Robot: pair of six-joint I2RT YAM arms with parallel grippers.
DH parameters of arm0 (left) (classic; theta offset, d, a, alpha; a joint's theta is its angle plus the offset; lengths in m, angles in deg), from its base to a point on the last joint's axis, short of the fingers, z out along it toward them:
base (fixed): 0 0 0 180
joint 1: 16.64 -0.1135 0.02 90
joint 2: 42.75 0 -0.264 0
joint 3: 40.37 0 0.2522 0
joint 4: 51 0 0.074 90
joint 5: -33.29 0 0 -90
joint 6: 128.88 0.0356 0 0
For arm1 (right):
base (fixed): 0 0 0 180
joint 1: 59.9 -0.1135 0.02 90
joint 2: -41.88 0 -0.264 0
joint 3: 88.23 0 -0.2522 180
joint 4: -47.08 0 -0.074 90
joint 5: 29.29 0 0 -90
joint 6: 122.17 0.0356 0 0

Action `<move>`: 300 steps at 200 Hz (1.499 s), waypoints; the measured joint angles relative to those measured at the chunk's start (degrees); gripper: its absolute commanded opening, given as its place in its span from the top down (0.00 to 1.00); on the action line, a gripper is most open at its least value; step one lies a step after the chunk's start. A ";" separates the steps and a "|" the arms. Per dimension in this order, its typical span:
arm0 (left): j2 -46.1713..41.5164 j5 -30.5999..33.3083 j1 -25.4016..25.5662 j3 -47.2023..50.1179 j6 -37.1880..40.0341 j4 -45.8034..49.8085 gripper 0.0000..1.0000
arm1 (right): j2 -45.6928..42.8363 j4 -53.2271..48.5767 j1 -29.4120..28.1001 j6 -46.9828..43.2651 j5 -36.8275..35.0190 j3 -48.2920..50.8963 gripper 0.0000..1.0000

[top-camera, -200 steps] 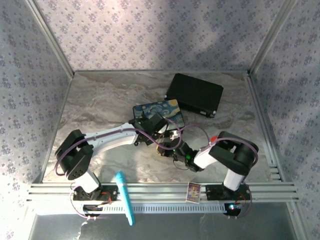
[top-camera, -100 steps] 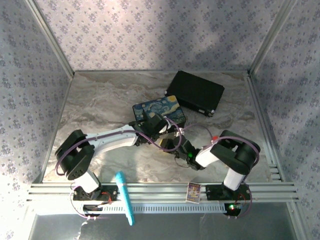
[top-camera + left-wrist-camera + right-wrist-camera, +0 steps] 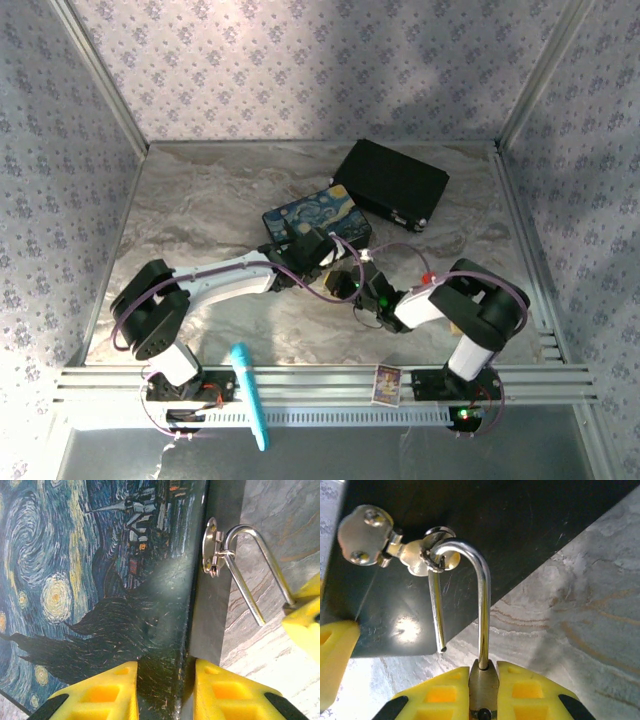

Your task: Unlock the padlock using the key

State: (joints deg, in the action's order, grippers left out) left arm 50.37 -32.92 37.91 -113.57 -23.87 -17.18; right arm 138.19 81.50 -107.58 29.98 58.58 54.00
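**Fig.** Top view, bottom centre: small card (image 3: 387, 382) on the rail (image 3: 300, 378), print too small to read. Right wrist view: padlock (image 3: 482, 625) w/ thin silver shackle (image 3: 470, 550) hooked thru the hasp (image 3: 415, 555) of the painted box (image 3: 530, 520), upper left. One shackle leg ends free above the table (image 3: 580, 605), so apparently unlocked. Dull metal body pinched btwn the right gripper (image 3: 483, 687) fingers, bottom centre. Left wrist view: left gripper (image 3: 165, 682) clamps the box edge, bottom centre.
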 measured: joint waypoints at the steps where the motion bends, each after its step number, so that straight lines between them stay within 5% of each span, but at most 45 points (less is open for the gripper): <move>1: 0.00 -0.07 0.00 0.00 0.00 -0.02 0.74 | 0.04 0.02 0.04 0.00 0.07 0.00 1.00; 158: -1.20 -1.86 0.35 1.16 -1.14 -1.25 0.74 | 4.37 9.92 9.09 6.91 2.73 -2.12 1.00; 300: -4.63 1.57 1.84 4.44 -3.69 0.68 0.70 | 5.84 4.90 19.02 6.56 30.36 0.04 1.00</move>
State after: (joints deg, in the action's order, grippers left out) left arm 45.74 -31.34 39.74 -109.14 -27.56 -16.50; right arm 144.03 86.40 -88.57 36.54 88.94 54.05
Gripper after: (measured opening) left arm 0.297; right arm 0.137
